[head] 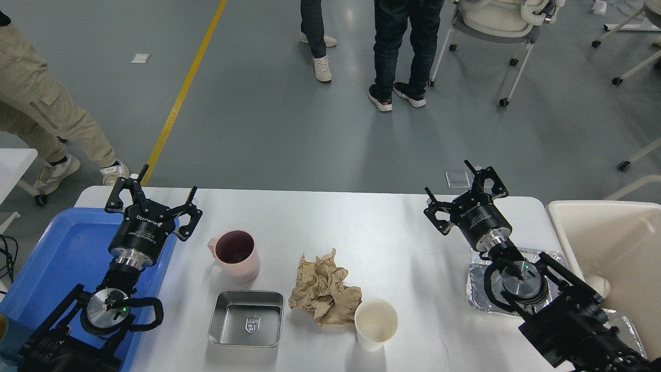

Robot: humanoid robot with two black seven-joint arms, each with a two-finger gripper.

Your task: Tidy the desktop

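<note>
A wide, smooth white rectangular desktop [372, 227] with rounded corners fills the lower half of the head view, flanked by a blue plastic bin [57, 253] at 9 o'clock and a cream-coloured bin [609, 232] at 3 o'clock. The left gripper [154, 195] hovers over the blue bin's inner edge, fingers spread wide and holding nothing; the right gripper [461, 187] hangs above the desktop's far right side, its fingers likewise parted and empty. Near centre lies a crumpled wad of brown paper [323, 289], with a pink plastic mug [236, 254] at its 9 o'clock, a square stainless-steel tray [247, 325] at its 7 o'clock and a white paper cup [375, 324] touching it at 5 o'clock. A crinkled silver foil tray [477, 284] sits beneath the right arm.
</note>
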